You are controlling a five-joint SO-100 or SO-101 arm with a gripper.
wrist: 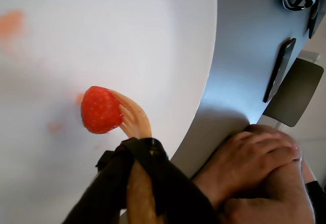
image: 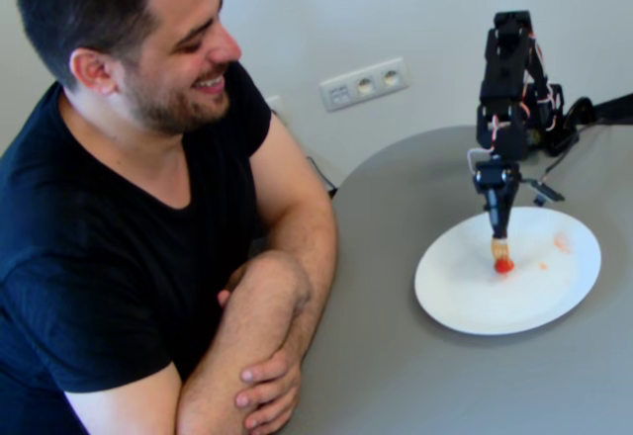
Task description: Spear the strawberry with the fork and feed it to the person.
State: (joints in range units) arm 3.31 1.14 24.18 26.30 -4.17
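The strawberry (image: 504, 266) is a small red piece on the white plate (image: 465, 302). In the wrist view the strawberry (wrist: 100, 110) lies against the tines of the yellow-orange fork (wrist: 133, 118). The fork (image: 499, 249) points straight down from my gripper (image: 497, 219), which is shut on its handle; the tines touch the strawberry from above. In the wrist view the gripper (wrist: 140, 183) wraps the fork handle in black. The person (image: 148, 188), in a black T-shirt, sits at the left, smiling, arms folded on the table edge. His hands (wrist: 254, 168) show in the wrist view.
The plate rests on a round grey table (image: 396, 356). Faint pinkish smears (image: 561, 243) mark the plate's right side. A dark phone-like object (wrist: 279, 70) lies on the table in the wrist view. A wall socket (image: 364, 83) is behind.
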